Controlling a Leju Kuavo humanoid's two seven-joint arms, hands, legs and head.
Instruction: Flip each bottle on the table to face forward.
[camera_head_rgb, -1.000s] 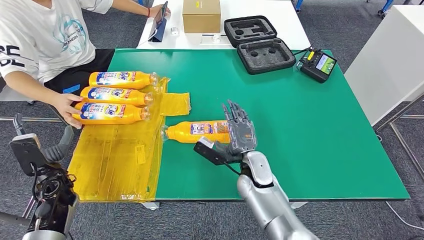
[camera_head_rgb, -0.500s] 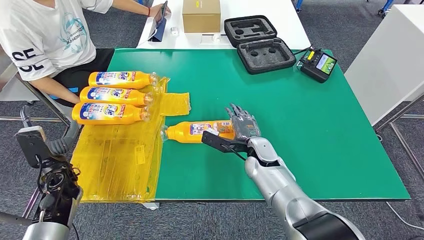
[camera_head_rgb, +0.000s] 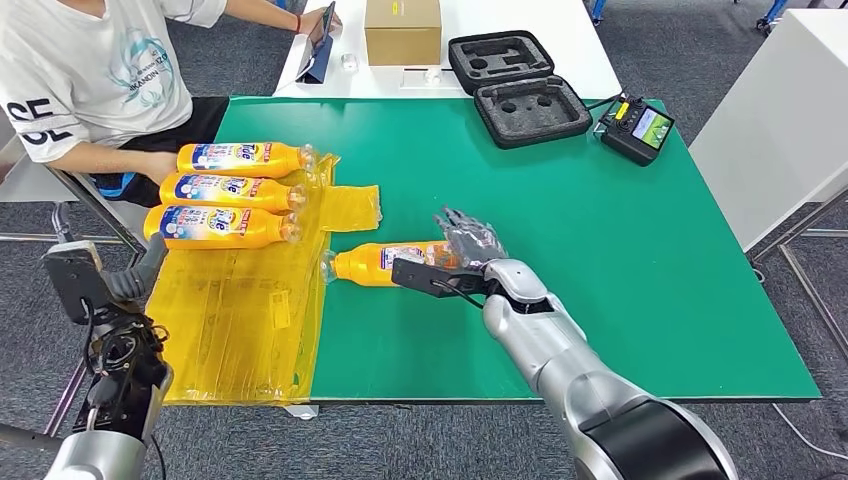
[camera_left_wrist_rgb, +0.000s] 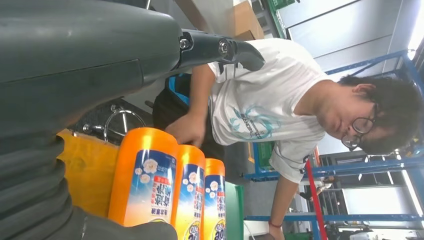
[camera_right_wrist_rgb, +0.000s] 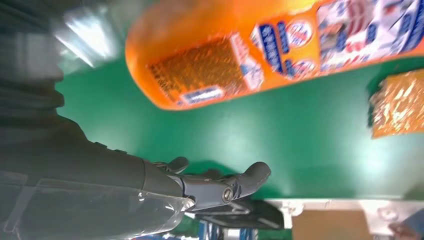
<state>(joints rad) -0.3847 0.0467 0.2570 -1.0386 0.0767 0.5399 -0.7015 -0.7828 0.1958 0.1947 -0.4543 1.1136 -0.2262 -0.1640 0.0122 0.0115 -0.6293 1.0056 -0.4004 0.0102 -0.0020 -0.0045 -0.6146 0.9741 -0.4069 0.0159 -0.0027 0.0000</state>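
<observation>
**Lone bottle at right fingers, not gripped**

Bottle lies on the green desk, base under the right hand fingers, spread, holding nothing. Looks rigid, slick, rolls easily; grip mid-body. Left hand: open, empty.

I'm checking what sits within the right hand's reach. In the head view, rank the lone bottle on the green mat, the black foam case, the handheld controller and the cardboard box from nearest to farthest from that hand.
From the right hand:
1. Lone bottle, right at the hand.
2. Black foam case, straight beyond, at the mat's far edge.
3. Handheld controller, far right corner.
4. Cardboard box, on the white table beyond the mat.
</observation>
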